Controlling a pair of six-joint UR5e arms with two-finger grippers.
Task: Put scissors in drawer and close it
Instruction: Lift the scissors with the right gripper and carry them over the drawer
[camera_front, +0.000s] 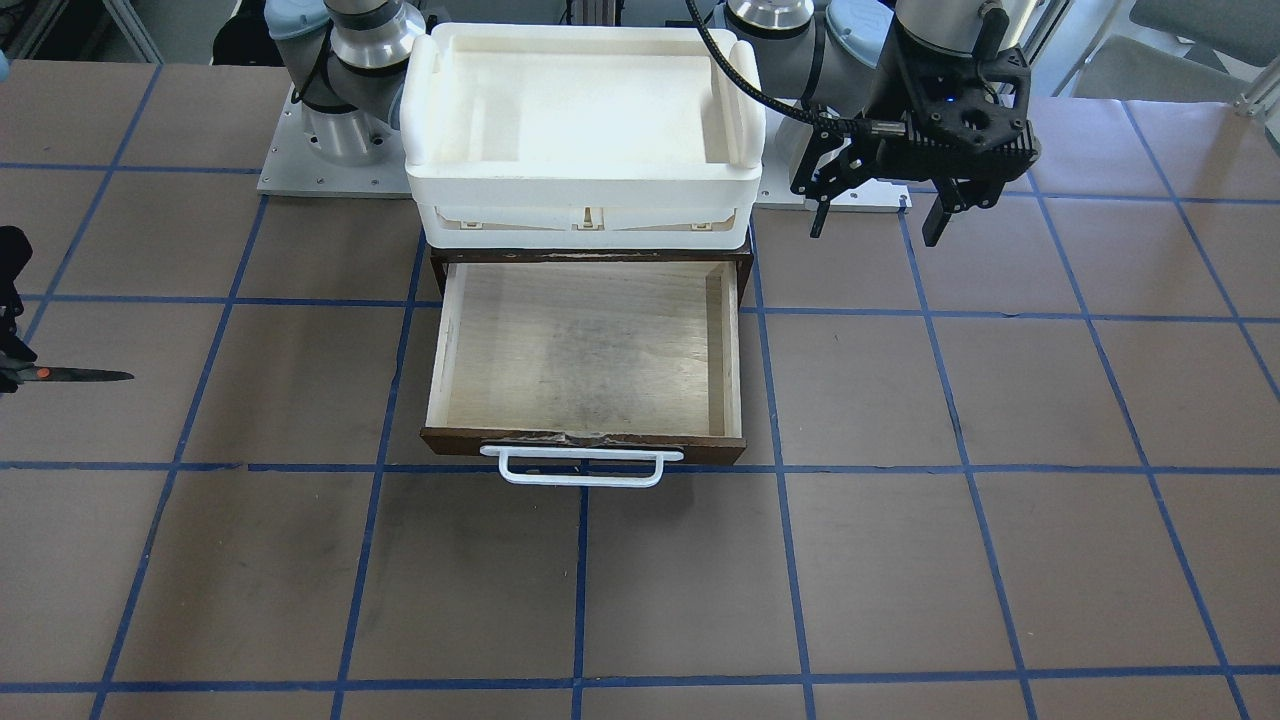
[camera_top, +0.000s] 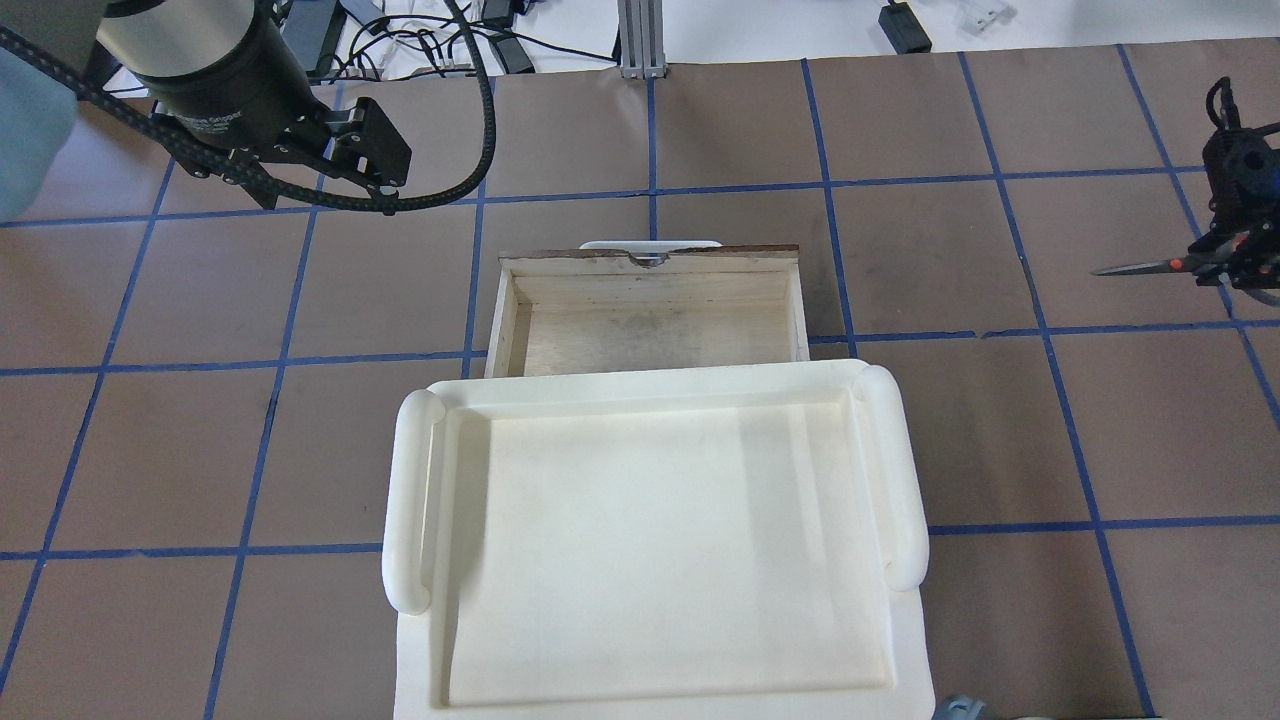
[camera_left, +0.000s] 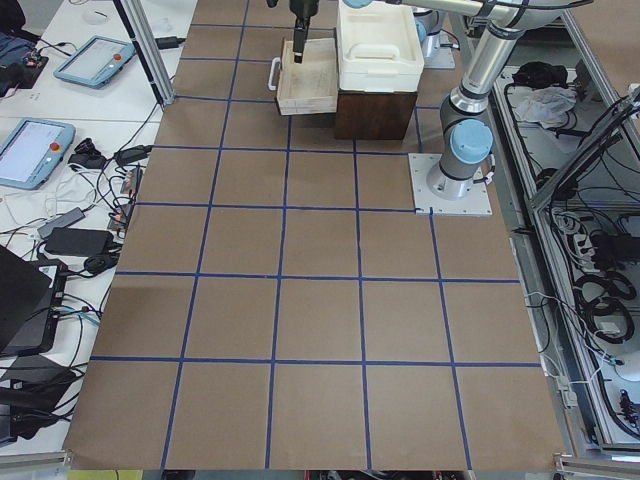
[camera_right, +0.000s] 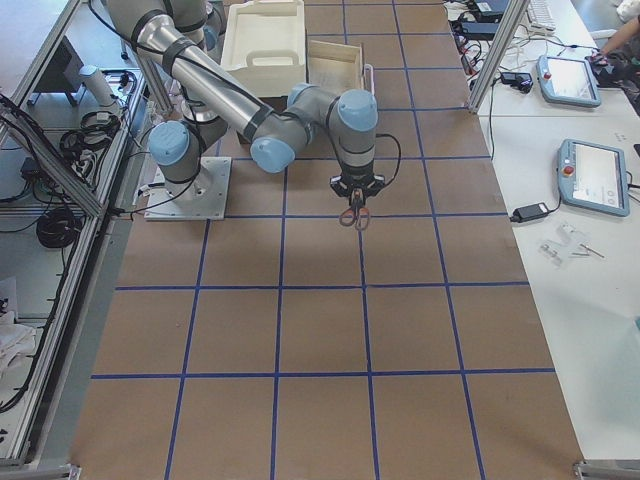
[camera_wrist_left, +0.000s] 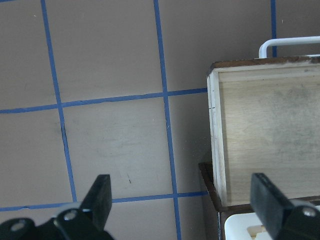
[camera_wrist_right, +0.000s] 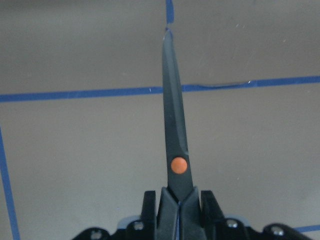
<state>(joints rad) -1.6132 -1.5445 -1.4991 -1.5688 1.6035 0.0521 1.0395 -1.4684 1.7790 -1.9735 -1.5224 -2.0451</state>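
Right wrist-mounted view: the right gripper (camera_wrist_right: 177, 202) clamps the scissors (camera_wrist_right: 175, 125) at the handle end, blades closed, pointing out over the table (camera_wrist_right: 75, 150). The scissors are well apart from the open, empty drawer (camera_front: 585, 350). Beside the drawer the left gripper (camera_front: 877, 225) hangs spread wide, holding nothing. The carry appears to be in hand; next the scissors need bringing over the drawer and lowering in.

Table (camera_front: 1000, 560) is covered in brown sheet with a blue tape grid (camera_front: 580, 590). White bench (camera_right: 580, 300) runs along its far side, carrying teach pendants (camera_right: 597, 175) and cables (camera_top: 420, 45). Aluminium frame post (camera_top: 635, 40) at far edge. Light is even and bright, shadows soft.
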